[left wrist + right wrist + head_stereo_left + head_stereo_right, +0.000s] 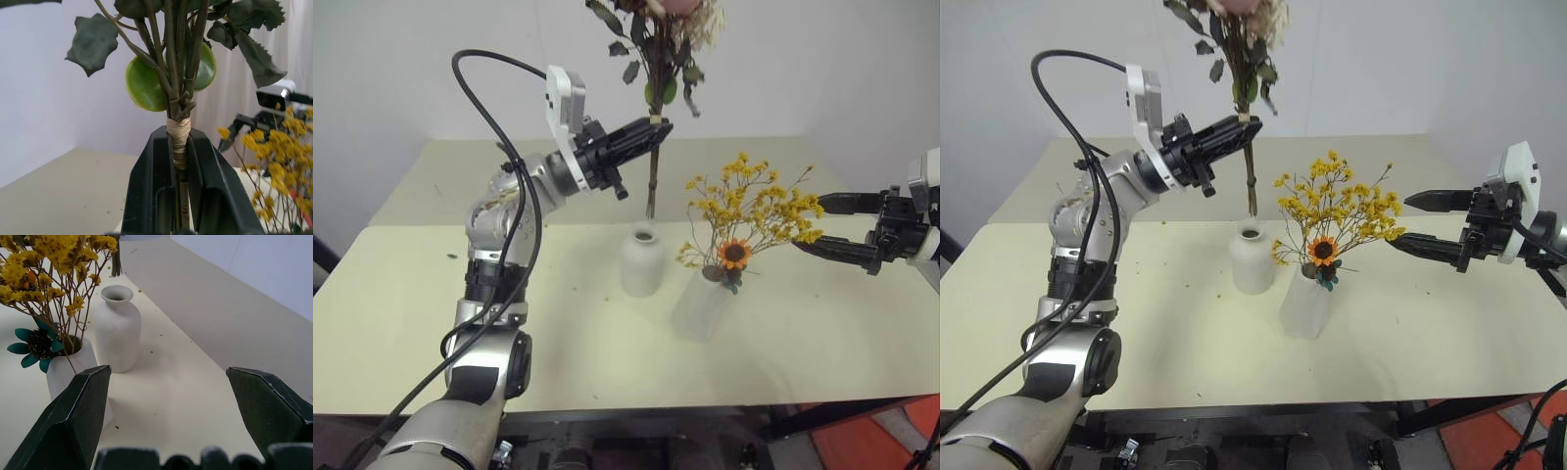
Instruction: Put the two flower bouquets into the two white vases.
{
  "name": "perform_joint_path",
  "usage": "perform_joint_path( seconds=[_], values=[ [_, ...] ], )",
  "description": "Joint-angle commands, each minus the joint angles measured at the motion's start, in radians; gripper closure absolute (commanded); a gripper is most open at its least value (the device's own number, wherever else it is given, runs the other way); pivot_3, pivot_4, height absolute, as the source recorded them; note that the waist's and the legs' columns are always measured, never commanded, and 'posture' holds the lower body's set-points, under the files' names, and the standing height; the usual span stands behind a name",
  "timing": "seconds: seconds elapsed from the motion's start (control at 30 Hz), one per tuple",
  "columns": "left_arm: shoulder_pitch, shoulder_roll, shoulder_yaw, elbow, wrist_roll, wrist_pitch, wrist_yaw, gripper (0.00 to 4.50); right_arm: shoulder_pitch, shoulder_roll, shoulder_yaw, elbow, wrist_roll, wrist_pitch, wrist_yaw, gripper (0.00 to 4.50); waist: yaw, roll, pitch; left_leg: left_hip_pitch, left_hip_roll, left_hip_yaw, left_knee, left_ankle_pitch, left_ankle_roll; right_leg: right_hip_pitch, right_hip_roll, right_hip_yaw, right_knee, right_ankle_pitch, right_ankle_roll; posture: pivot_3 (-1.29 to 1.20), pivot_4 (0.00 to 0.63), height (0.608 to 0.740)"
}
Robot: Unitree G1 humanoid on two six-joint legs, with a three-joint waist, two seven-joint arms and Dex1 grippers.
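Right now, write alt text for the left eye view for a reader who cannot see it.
The left gripper holds a bouquet of pink roses and green leaves upright, its stem ends hanging above the empty bottle-shaped white vase on a cream table. Beside it, a yellow bouquet with an orange sunflower stands in a tapered white vase, with the open right gripper nearby.

Cream table [431, 294], white walls [862, 59]
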Motion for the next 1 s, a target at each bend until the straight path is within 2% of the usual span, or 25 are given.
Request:
perform_joint_path(
  seconds=[0.03, 1.0],
  values=[
    [0.001, -0.005, -0.013, -0.023, 0.012, -0.075, -0.017, 4.40, -0.007, -0.003, -0.039, -0.028, 0.021, 0.004, 0.000, 0.05, 0.000, 0.000, 0.000, 0.000, 0.000, 0.000, 0.000, 0.000, 0.000, 0.000, 0.000, 0.000, 0.000, 0.000, 0.000, 0.00, 0.150, 0.740],
    [0.110, -0.005, -0.050, 0.006, 0.052, -0.121, -0.002, 4.40, 0.022, 0.008, -0.059, -0.056, 0.031, 0.006, -0.012, 0.05, 0.000, 0.000, 0.000, 0.000, 0.000, 0.000, 0.000, 0.000, 0.000, 0.000, 0.000, 0.000, 0.000, 0.000, 0.000, 0.00, 0.150, 0.740]
  ],
)
